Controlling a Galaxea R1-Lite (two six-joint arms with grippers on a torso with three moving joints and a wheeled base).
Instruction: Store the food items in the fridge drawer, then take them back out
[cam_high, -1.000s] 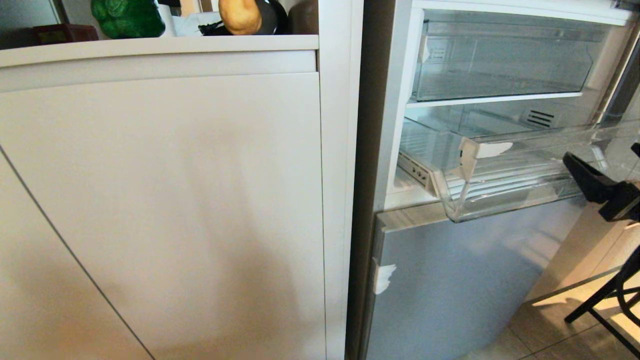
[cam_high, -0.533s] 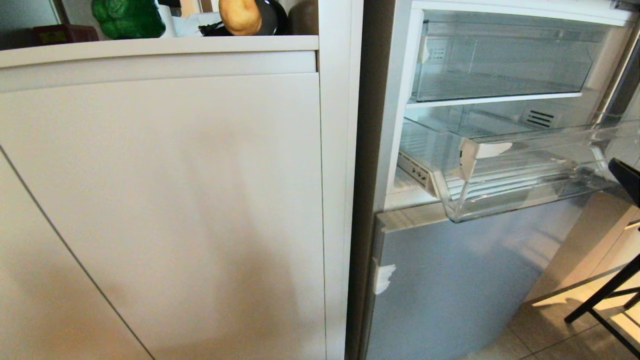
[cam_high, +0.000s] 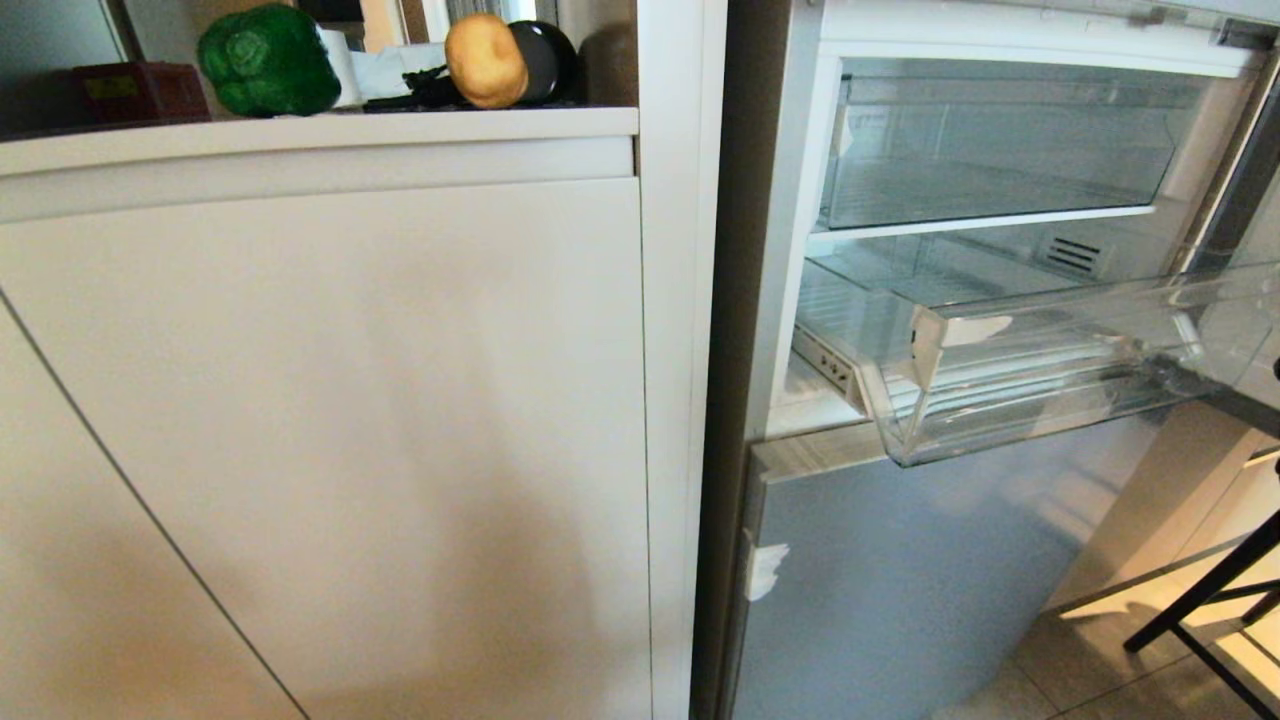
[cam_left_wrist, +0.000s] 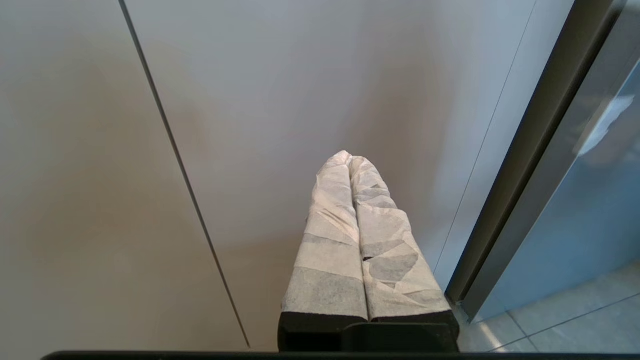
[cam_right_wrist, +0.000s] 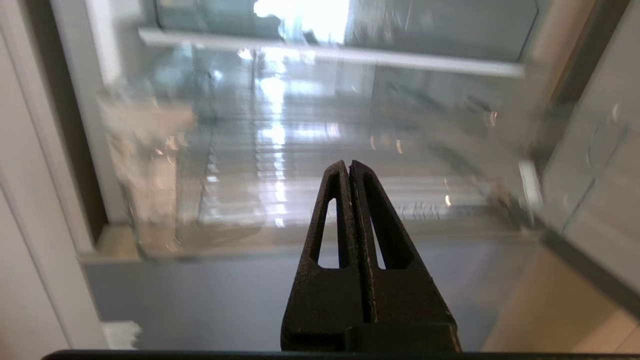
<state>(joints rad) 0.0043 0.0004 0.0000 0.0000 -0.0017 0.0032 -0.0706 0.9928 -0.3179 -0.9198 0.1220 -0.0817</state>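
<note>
Right pincer (cam_right_wrist: 348, 167) nearest: black, slotted triangular fingers pressed together, holding nothing, poised short of the drawer front, off the head view. Left pincer (cam_left_wrist: 350, 160) parked low facing the cabinet doors (cam_high: 330, 430), its fingers wrapped in crinkled white tape, together, empty.

Step in hand, as I judge it: drawer is out, storing not yet begun. Next move calls for reaching up and across to the table and spreading the pincer wide enough for a food item; both are round, so slipping is the risk.

Fridge drawer (cam_high: 1050, 370): clear hard plastic, wide and shallow, pulled out from the silver-blue fridge (cam_high: 900, 580), white slide rail (cam_high: 825, 362) showing at its side, ribbed floor, nothing inside. Above it a second clear bin (cam_high: 990, 140), shut.

Farthest, on the beige table (cam_high: 320, 128): bell pepper (cam_high: 268, 60), glossy dark green, lobed; potato (cam_high: 485, 60), matte tan-yellow, rounded, well apart from the pepper, against a black round object (cam_high: 545, 60). Red box (cam_high: 140, 92) beside the pepper, at the far left.
</note>
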